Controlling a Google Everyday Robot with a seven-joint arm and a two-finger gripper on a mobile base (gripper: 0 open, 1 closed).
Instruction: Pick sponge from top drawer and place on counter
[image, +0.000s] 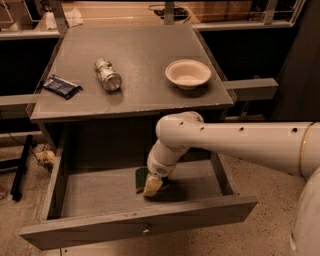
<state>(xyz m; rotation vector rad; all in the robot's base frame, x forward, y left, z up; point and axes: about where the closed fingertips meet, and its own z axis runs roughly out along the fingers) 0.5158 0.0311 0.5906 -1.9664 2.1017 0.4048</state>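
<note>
The top drawer (135, 225) of the grey cabinet is pulled open, with its small knob at the front centre. The sponge (140, 177) lies on the drawer floor near the middle, with its dark green face showing. My gripper (152, 186) reaches down into the drawer from the right. Its pale tip is right at the sponge's right side and partly covers it. The counter (140, 55) is the grey top above the drawer.
On the counter lie a dark blue packet (62, 86) at the left edge, a tipped can (108, 75) and a pale bowl (188, 73) at the right. My white arm (235, 142) crosses the drawer's right side. A pale wooden surface with railings (125, 11) is behind.
</note>
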